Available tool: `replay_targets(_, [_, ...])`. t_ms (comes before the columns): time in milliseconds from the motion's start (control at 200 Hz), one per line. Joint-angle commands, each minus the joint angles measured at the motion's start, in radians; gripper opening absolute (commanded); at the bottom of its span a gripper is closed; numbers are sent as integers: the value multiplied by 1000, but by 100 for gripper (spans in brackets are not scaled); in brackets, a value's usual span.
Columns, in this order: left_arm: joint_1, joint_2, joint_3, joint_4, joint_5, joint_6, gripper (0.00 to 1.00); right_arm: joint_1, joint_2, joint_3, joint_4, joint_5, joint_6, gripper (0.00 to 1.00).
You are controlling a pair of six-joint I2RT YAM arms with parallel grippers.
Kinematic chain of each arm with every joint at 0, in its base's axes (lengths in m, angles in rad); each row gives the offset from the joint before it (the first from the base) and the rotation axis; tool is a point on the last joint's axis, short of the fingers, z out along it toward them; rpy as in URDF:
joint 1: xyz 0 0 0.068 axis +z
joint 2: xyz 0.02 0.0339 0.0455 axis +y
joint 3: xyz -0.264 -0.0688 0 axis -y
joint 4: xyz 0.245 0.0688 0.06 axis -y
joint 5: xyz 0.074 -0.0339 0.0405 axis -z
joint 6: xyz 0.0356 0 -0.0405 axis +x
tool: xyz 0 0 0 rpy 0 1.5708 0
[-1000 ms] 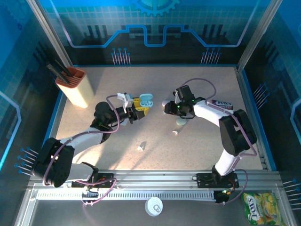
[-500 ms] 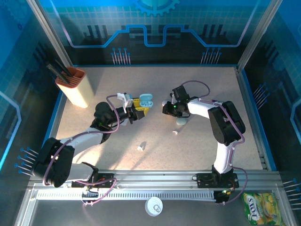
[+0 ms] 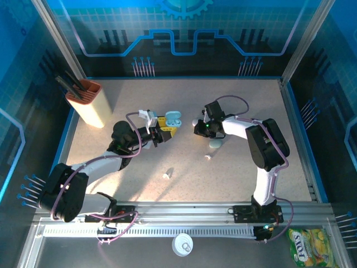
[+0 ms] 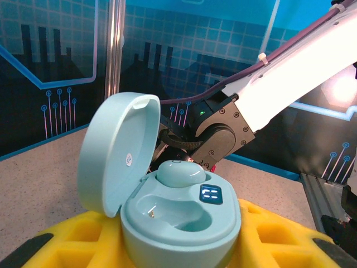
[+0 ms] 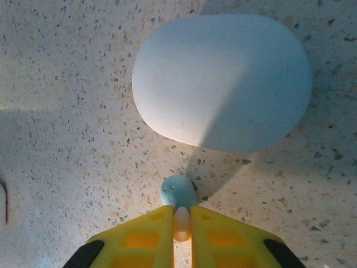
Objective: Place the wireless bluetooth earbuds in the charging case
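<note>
1. Jaws of the right gripper [image 5: 181,216] were closing in on a small blue earbud [image 5: 177,192], low on the table [image 5: 67,84] near a white case [image 5: 223,78].
2. The left gripper [image 3: 167,128] held the open charging case [image 4: 184,223], ready for it.

By the tabletop's [image 3: 223,184] left rear corner, a holder [image 3: 88,103]; mid-tabletop, an open case [image 3: 174,118], a closed case [image 3: 215,143] right of it, an earbud [image 3: 207,157] just before that.

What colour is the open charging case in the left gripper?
The charging case is pale mint green, lid included; clearest in the left wrist view.
</note>
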State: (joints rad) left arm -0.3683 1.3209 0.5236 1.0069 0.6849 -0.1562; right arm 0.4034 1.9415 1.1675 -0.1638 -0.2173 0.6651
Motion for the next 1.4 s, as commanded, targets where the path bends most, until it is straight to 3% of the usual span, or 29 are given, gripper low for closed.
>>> replay_targets(0, [4, -3, -2, 18, -1, -7, 39, -12, -27, 5, -31, 11, -21, 12])
replay_targets(330, [5, -2, -15, 19, -12, 5, 39, 15, -151, -4, -308, 276, -226, 14])
replay_targets(545, [5, 8, -13, 41, -16, 2, 39, 87, -69, 72, -440, 475, -308, 16])
replay_targets(730, [5, 12, -15, 39, -15, 3, 39, 148, -13, 123, -474, 537, -327, 16])
replay_targets(920, [5, 2, -19, 35, -19, 3, 39, 190, 13, 162, -492, 526, -332, 25])
replay_targets(1161, [5, -6, -16, 24, -22, 10, 39, 195, -63, 130, -437, 446, -314, 34])
replay_targets(1396, [5, -12, -16, 20, -19, 9, 39, 102, -155, 3, -246, 204, -251, 44])
